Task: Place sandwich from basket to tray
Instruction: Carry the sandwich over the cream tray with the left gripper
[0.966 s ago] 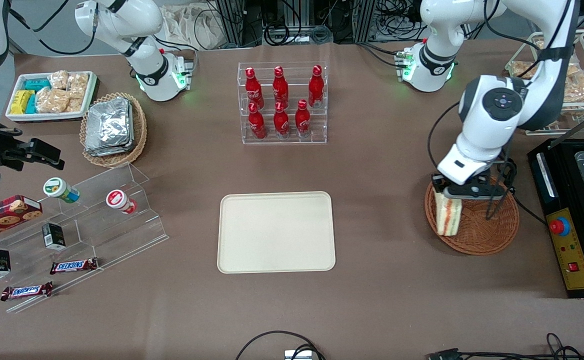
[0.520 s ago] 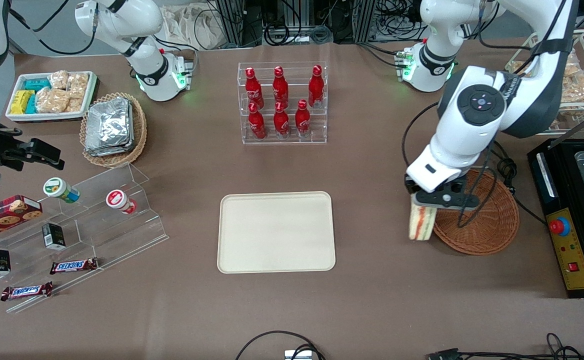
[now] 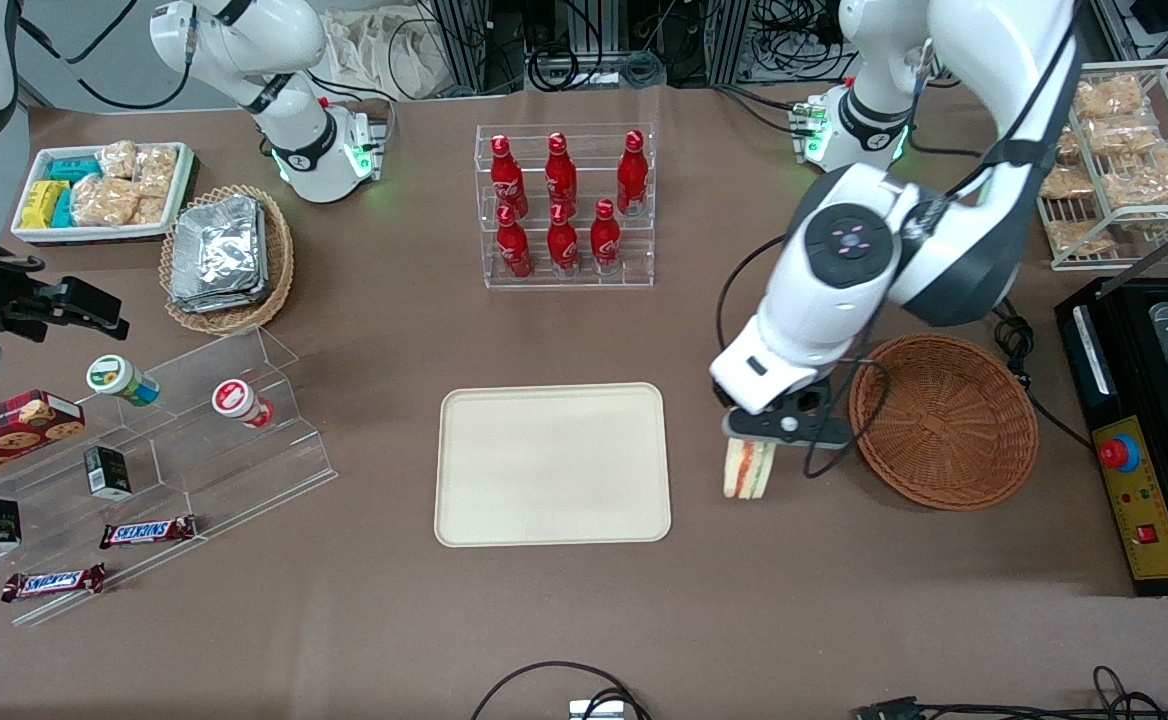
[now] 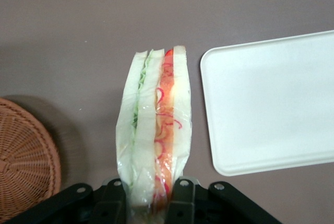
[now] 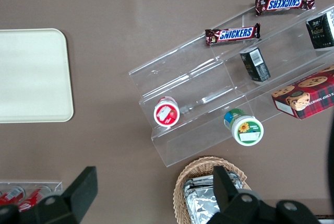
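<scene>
Sandwich [image 3: 748, 468]: held above the bare worktop [image 3: 744, 560], between the tray [image 3: 552, 464] and the basket [image 3: 942, 422], touching neither.
Gripper [image 3: 750, 446]: closed on the sandwich's upper end, the wedge hanging down from it.
Front view: the arm's wrist hides most of the grasp; only the sandwich's lower part shows, with a red filling stripe.
Left wrist view: both fingers [image 4: 181, 191] press the clear wrap of the sandwich [image 4: 155, 130]; green and orange-red layers show between white bread, with the tray's corner [image 4: 271, 101] and the basket's rim [image 4: 26, 161] on either side.
Basket: holds nothing in the front view.
Tray: bare surface.
</scene>
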You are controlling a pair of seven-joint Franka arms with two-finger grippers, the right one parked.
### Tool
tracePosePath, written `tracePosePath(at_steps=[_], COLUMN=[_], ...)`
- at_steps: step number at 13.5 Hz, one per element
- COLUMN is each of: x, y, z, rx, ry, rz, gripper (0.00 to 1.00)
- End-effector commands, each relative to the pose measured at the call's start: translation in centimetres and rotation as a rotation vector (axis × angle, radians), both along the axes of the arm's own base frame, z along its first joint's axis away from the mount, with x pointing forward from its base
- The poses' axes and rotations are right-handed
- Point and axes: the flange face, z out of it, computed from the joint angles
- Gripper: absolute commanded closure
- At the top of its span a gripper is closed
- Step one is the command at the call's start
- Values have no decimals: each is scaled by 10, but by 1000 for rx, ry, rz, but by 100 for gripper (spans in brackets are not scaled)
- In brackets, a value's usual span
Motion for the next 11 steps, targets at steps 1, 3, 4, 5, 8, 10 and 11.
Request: tracePosePath(at_steps=[1, 3, 4, 5, 8, 10, 11], x=[14, 15, 18, 13, 5, -2, -7], y=[-41, -72, -78, -89, -108, -126, -135], z=[-28, -44, -57, -69, -100, -119, -130], rx=[19, -10, -16, -18, 3, -16, -15], ry=[-5, 3, 18, 30, 30, 23, 22], rz=[71, 83, 103, 94, 83, 63, 62], gripper=[77, 77, 77, 77, 77, 77, 77])
